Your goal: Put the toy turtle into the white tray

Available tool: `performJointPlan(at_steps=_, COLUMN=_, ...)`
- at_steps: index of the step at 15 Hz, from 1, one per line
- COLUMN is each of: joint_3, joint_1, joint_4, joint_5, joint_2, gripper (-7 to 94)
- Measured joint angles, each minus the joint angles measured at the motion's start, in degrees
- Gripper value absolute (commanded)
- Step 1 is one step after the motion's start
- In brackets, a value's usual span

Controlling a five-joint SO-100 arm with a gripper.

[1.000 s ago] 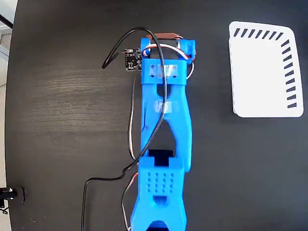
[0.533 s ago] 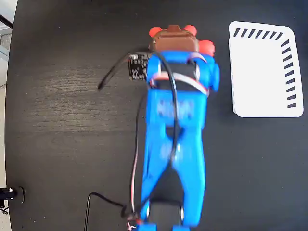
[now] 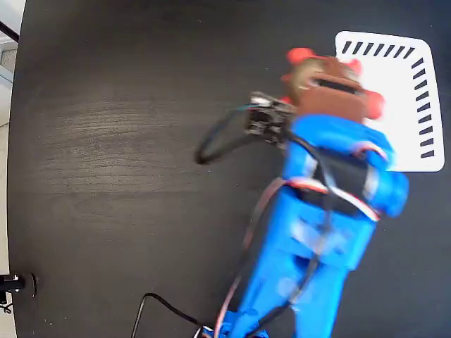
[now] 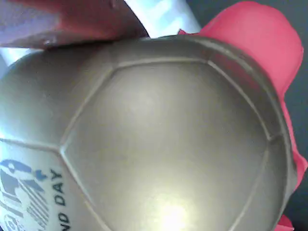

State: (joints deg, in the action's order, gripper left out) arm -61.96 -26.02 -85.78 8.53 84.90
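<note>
In the fixed view my blue arm reaches up and to the right, and its gripper (image 3: 328, 88) is shut on the toy turtle (image 3: 301, 56), lifted off the table. The turtle's red-orange feet and head and part of its gold shell show around the brown jaw, over the left edge of the white tray (image 3: 394, 127). The wrist view is filled by the turtle's shiny beige-gold shell (image 4: 159, 139), with a red-orange foot (image 4: 260, 38) at the upper right and a brownish finger (image 4: 62, 19) pressed along the top. A strip of the tray (image 4: 166, 17) shows behind.
A small black circuit board (image 3: 264, 120) with a looping black cable (image 3: 215, 144) hangs off the wrist on the left. The black tabletop (image 3: 113, 141) spreads to the left of the arm. A dark clamp (image 3: 14, 285) sits at the bottom left edge.
The arm has swung right and lifted with the turtle held. The turtle went from the table's upper middle to over the tray's left edge.
</note>
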Motion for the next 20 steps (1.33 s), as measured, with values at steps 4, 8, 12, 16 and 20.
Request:
performJointPlan(at_steps=4, joint_3=9.93, joint_1=-9.14, joint_4=-0.53, joint_5=-1.85, joint_2=-8.96, gripper=0)
performJointPlan(at_steps=8, joint_3=19.95, joint_1=-14.33, joint_4=-2.55, joint_5=-2.72, joint_2=-20.48, gripper=0)
performJointPlan(at_steps=12, joint_3=35.33, joint_1=-14.68, joint_4=-7.03, joint_5=-3.43, joint_2=-35.16, gripper=0)
performJointPlan(at_steps=16, joint_3=46.14, joint_1=-14.24, joint_4=-6.86, joint_5=-3.43, joint_2=-43.68, gripper=0)
performJointPlan(at_steps=20, joint_3=49.75, joint_1=-13.45, joint_4=-6.86, joint_5=-2.99, joint_2=-49.57, gripper=0)
